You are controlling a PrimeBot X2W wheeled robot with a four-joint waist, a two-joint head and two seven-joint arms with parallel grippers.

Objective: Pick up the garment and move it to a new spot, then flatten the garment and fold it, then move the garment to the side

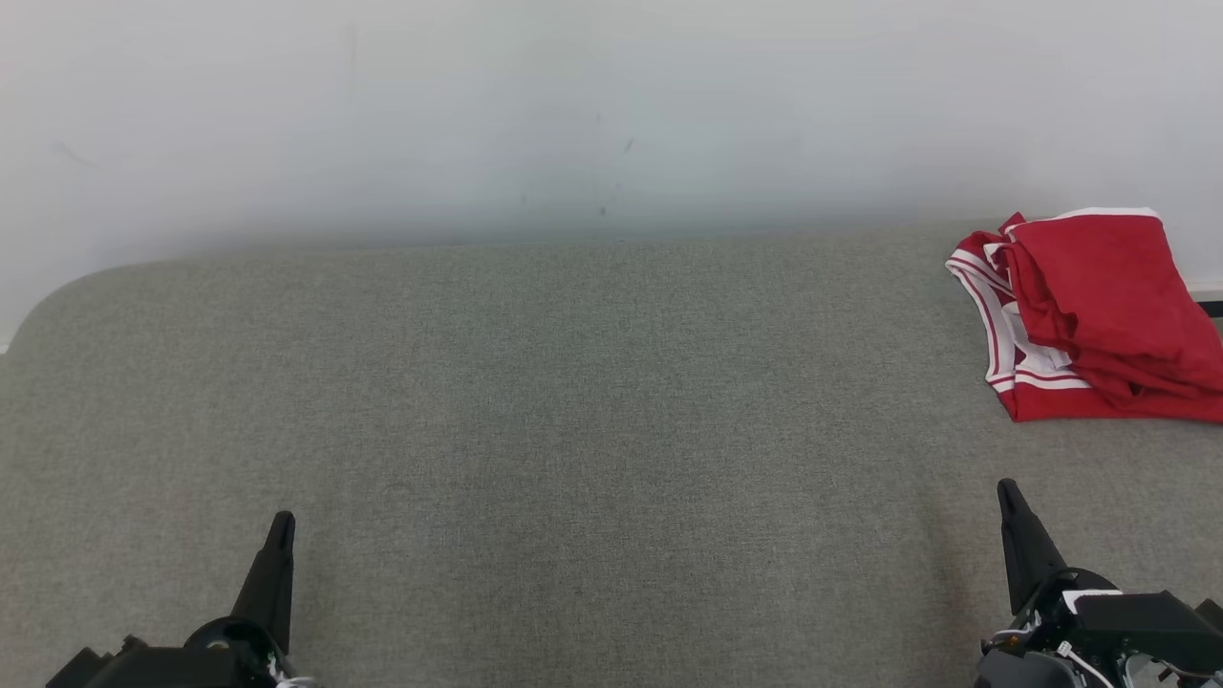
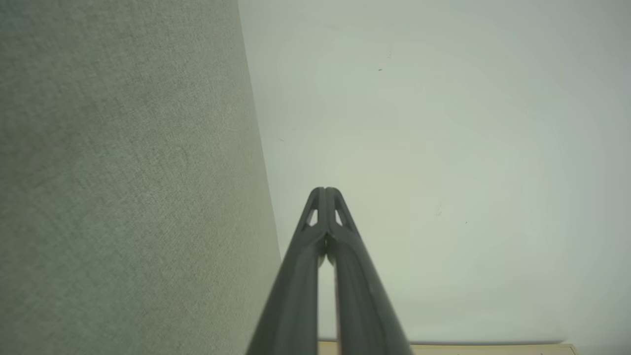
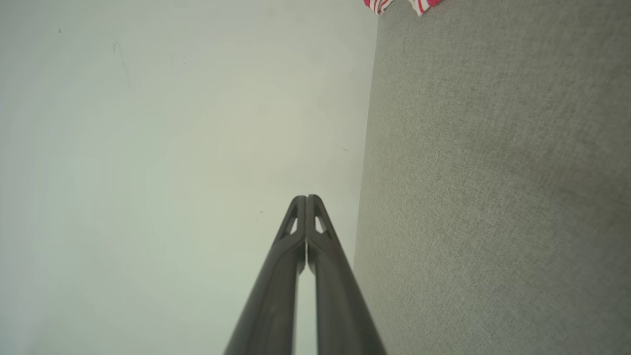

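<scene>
The garment [image 1: 1099, 315] is red with white stripes along its trim and lies folded in a loose bundle at the far right of the grey table [image 1: 573, 430]. A sliver of the garment [image 3: 402, 5] also peeks in at the top edge of the right wrist view. My right gripper [image 1: 1008, 492] sits at the lower right, nearer me than the garment and apart from it, shut with nothing in it [image 3: 306, 198]. At the lower left my left gripper [image 1: 283, 521] rests shut and empty [image 2: 325, 190], far from the garment.
A pale wall [image 1: 611, 105] rises behind the table's far edge. The grey fabric surface has rounded corners at the far left [image 1: 67, 296]. The garment's right part runs off the head view's right edge.
</scene>
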